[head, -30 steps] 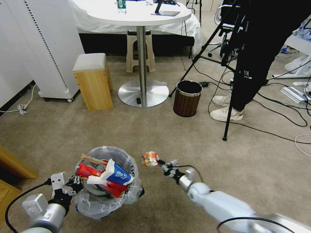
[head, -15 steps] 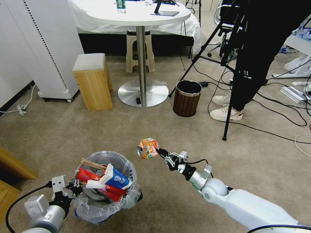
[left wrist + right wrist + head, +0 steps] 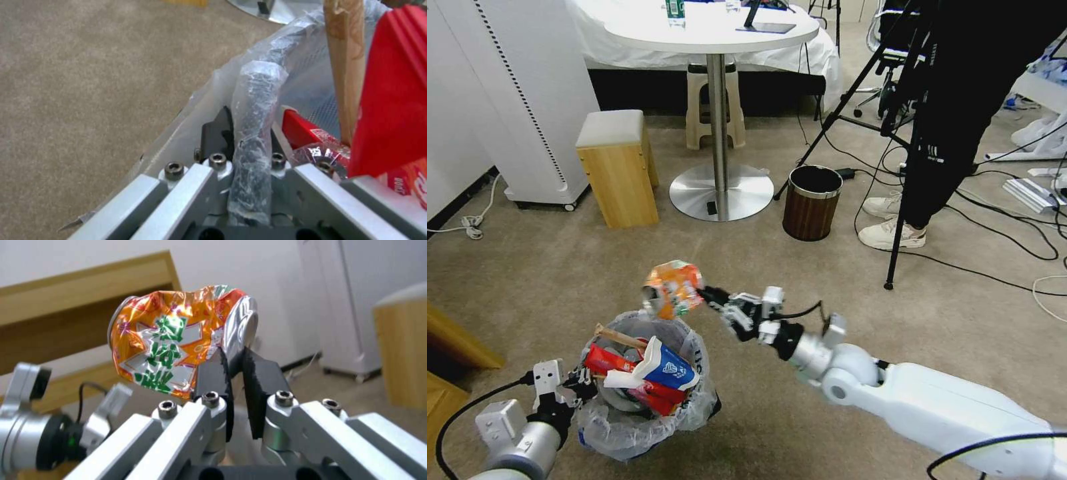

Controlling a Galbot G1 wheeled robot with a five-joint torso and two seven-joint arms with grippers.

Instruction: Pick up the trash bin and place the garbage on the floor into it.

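Crumpled glossy metal can (image 3: 178, 340), crinkly translucent plastic liner (image 3: 258, 110), matt short-pile carpet (image 3: 627, 267), bare wooden stick (image 3: 345, 66).

Showing orange with green and white print on the crushed can (image 3: 178, 343), silver at its ends. Carrying red packets (image 3: 627, 373) and a blue-and-white paper cup (image 3: 664, 365) inside the translucent white liner of the trash bin (image 3: 694, 347). Lying beige-tan, the floor (image 3: 560, 267). Standing dark brown wood-grain, the metal-rimmed cylindrical bin (image 3: 812, 203).
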